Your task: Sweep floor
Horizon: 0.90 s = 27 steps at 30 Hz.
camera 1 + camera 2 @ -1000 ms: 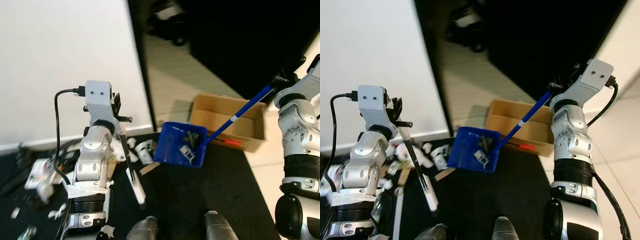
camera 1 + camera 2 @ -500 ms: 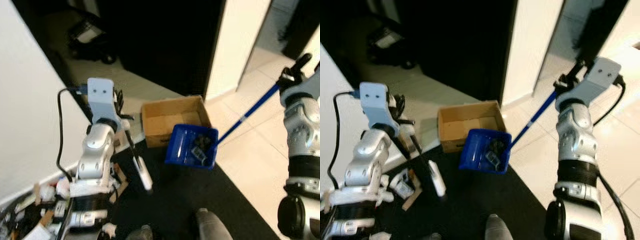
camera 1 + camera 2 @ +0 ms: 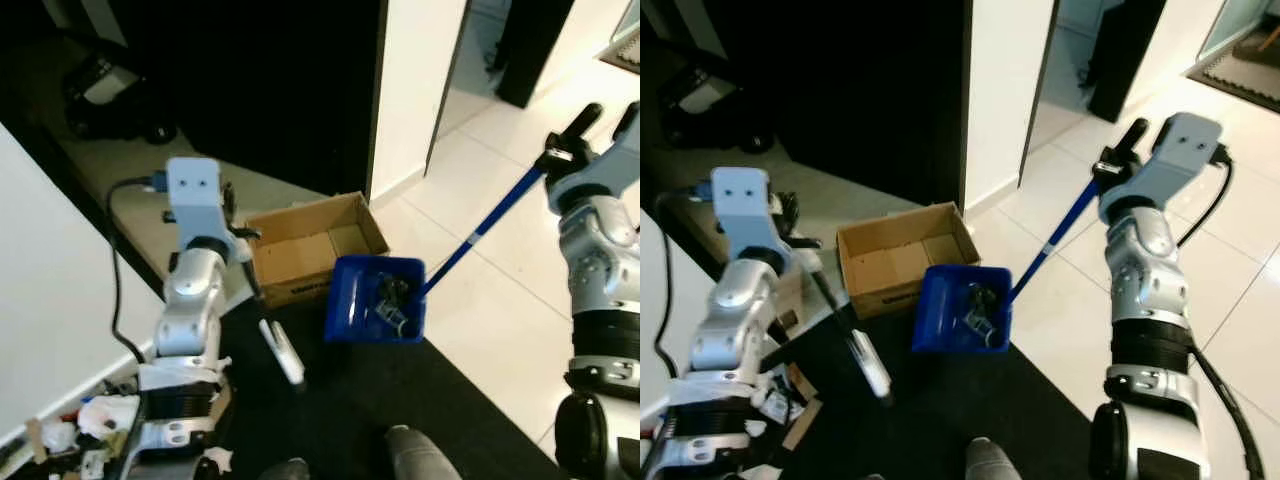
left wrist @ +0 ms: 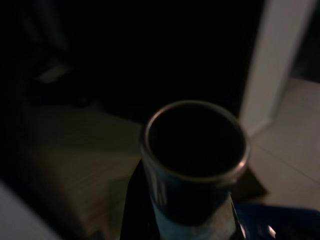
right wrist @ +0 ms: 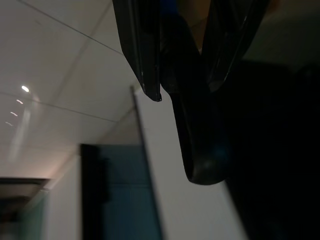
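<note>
The blue dustpan (image 3: 375,312) hangs in the air just beside the cardboard box (image 3: 305,248), with some trash already in it. The right pincer (image 3: 1118,168) holds its long blue handle (image 3: 480,228) tight. The left pincer (image 3: 240,235) grips the broom (image 3: 272,335), head above the black mat (image 3: 400,390). More trash (image 3: 80,420) lies by the wall, so I think sweeping is partly done.
</note>
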### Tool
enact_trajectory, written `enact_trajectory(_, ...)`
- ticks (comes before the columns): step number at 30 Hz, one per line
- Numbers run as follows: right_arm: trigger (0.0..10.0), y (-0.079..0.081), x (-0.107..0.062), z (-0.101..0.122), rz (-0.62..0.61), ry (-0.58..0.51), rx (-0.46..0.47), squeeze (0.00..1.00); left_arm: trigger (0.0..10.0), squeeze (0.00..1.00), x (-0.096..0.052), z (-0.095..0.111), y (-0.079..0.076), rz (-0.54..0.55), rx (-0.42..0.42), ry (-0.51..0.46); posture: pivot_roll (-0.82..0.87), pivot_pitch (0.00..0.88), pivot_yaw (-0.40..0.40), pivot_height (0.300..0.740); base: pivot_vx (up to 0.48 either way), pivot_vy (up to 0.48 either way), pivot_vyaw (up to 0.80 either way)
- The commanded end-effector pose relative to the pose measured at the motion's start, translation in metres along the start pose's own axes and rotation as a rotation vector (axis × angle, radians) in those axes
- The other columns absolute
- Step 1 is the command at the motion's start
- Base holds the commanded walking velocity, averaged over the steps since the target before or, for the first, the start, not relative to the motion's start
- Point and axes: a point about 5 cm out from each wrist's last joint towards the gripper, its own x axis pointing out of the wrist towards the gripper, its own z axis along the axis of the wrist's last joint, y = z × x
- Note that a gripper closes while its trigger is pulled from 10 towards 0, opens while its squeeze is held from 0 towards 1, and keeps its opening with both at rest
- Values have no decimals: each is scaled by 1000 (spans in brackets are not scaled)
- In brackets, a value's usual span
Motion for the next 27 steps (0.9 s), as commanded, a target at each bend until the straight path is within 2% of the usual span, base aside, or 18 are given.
enact_trajectory(1,10000,9,2,21,62,-86,-10,0,10000,0,2,5,13,64,45,-23,-39,38,58,740,0,0,0)
enact_trajectory(6,10000,12,3,23,77,-96,-10,0,10000,0,1,3,15,68,48,-16,-39,38,58,740,0,0,0)
enact_trajectory(12,10000,21,4,36,107,-187,-5,0,10000,0,-5,-1,13,65,60,-17,-24,39,47,740,0,0,0)
enact_trajectory(19,10000,34,0,66,185,-362,57,0,10000,0,-5,-4,14,78,62,-3,-23,42,49,740,480,0,0)
enact_trajectory(27,10000,38,1,69,200,-381,67,0,10000,0,-6,-5,14,81,58,0,-19,43,45,740,480,0,0)
